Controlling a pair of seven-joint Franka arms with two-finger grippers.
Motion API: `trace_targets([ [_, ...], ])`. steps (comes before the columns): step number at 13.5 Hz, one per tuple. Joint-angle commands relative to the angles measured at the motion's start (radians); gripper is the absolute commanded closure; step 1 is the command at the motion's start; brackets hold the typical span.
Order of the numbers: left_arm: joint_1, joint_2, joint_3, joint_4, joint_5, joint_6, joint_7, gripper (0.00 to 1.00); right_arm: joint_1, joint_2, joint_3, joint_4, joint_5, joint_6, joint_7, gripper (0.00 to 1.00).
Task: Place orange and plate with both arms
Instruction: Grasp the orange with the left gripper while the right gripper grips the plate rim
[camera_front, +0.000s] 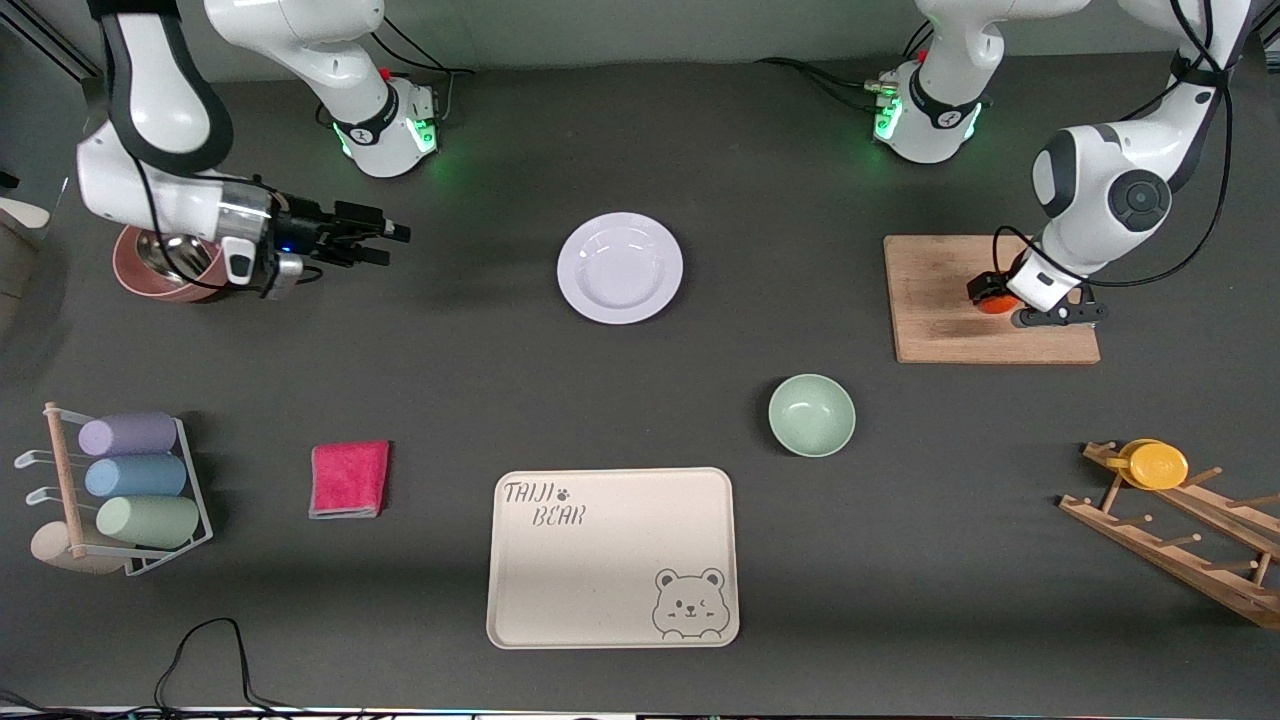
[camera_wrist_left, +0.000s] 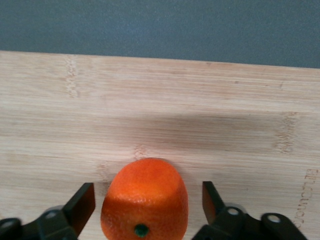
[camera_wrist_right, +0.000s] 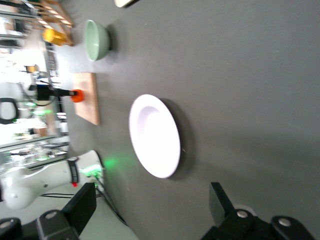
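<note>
Dark grey tabletop carries a pale wooden cutting board at the left arm's end, where the small bright-orange fruit sits between the left gripper's spread fingers, ready for pinching. The glossy white round plate lies mid-table; the right gripper, fingers apart, hovers tilted, aimed toward its rim.

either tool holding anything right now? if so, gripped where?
Nothing held. Left tool is open, fingers either side of the orange on the wooden board, not touching. Right tool is open above bare table, pointing toward the plate.

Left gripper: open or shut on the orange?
Open. The left gripper straddles the orange on the cutting board, gaps showing at both fingers.
</note>
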Motion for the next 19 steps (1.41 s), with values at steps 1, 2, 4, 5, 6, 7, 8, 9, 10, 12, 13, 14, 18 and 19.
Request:
trace_targets([
  [1, -0.011, -0.004, 0.004, -0.011, 0.009, 0.017, -0.005, 1.00, 0.006, 0.145, -0.005, -0.027, 0.180, 0.023, -0.240, 0.00],
  [2, -0.010, -0.006, 0.004, -0.011, 0.009, 0.015, -0.003, 1.00, 0.006, 0.200, -0.005, -0.034, 0.223, 0.021, -0.332, 0.00],
  [4, -0.011, -0.024, 0.003, -0.002, 0.009, 0.003, -0.005, 1.00, 0.007, 0.294, -0.005, -0.055, 0.321, 0.015, -0.510, 0.00],
  [5, -0.011, -0.058, 0.004, 0.016, 0.009, -0.015, -0.008, 1.00, 0.007, 0.346, -0.004, -0.061, 0.363, 0.011, -0.593, 0.00],
  [6, -0.013, -0.091, 0.003, 0.053, 0.009, -0.098, -0.008, 1.00, 0.015, 0.389, -0.004, -0.064, 0.407, 0.003, -0.662, 0.00],
  [7, -0.013, -0.122, -0.011, 0.121, 0.009, -0.230, -0.009, 1.00, 0.024, 0.426, -0.004, -0.064, 0.439, -0.009, -0.711, 0.00],
  [8, -0.013, -0.142, -0.026, 0.200, 0.009, -0.370, -0.020, 1.00, 0.025, 0.452, -0.004, -0.066, 0.464, -0.014, -0.734, 0.00],
  [9, -0.013, -0.161, -0.034, 0.278, 0.009, -0.481, -0.023, 1.00, 0.025, 0.473, -0.004, -0.069, 0.483, -0.016, -0.751, 0.00],
  [10, -0.013, -0.168, -0.043, 0.356, 0.009, -0.578, -0.023, 1.00, 0.027, 0.489, -0.002, -0.073, 0.493, -0.019, -0.753, 0.00],
  [12, -0.013, -0.162, -0.051, 0.541, 0.010, -0.788, -0.022, 1.00, 0.026, 0.518, -0.004, -0.080, 0.495, -0.038, -0.753, 0.00],
  [13, -0.014, -0.158, -0.054, 0.635, 0.010, -0.883, -0.019, 1.00, 0.025, 0.533, -0.004, -0.087, 0.507, -0.049, -0.747, 0.00],
  [14, -0.016, -0.149, -0.062, 0.716, 0.009, -0.969, -0.017, 1.00, 0.027, 0.547, -0.004, -0.092, 0.524, -0.054, -0.745, 0.00],
  [18, -0.019, -0.011, -0.100, 1.072, 0.007, -1.241, -0.009, 1.00, 0.027, 0.569, -0.002, -0.092, 0.526, -0.063, -0.738, 0.00],
  [19, -0.019, 0.015, -0.100, 1.122, 0.004, -1.265, -0.003, 1.00, 0.027, 0.572, -0.004, -0.090, 0.526, -0.068, -0.738, 0.09],
])
